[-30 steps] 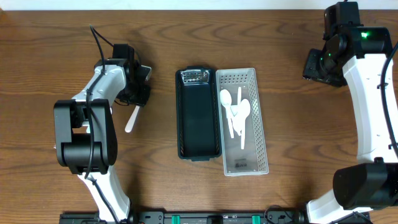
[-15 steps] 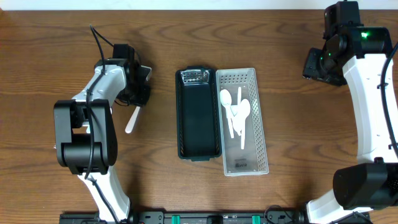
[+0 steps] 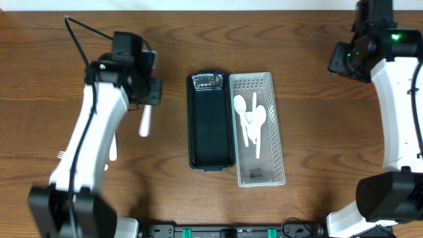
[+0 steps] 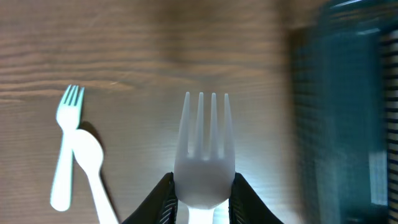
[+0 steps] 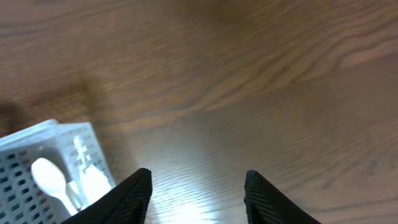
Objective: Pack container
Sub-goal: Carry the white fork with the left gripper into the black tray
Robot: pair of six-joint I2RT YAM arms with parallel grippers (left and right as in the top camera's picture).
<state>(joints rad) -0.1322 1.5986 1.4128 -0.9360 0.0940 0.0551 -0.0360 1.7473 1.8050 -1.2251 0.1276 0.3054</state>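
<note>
My left gripper (image 3: pixel 147 92) is shut on a white plastic fork (image 3: pixel 144 122), held well above the wood left of the dark container (image 3: pixel 210 125). In the left wrist view the fork (image 4: pixel 202 149) sits between the jaws, tines pointing away, and the dark container (image 4: pixel 348 112) is at the right. A pale green fork (image 4: pixel 65 143) and a white spoon (image 4: pixel 90 163) lie on the table to the left. The white perforated container (image 3: pixel 261 168) holds white spoons (image 3: pixel 250 119). My right gripper (image 5: pixel 198 186) is open and empty over bare wood at the far right.
The two containers stand side by side, touching, at the table's middle. The white container's corner (image 5: pixel 37 146) shows at the lower left of the right wrist view. The loose spoon (image 3: pixel 112 149) and green fork (image 3: pixel 61 155) lie partly under my left arm.
My left arm has swung and risen, lifting the white fork well above the table. The loose spoon and green fork now show. My right gripper has moved slightly farther back.
</note>
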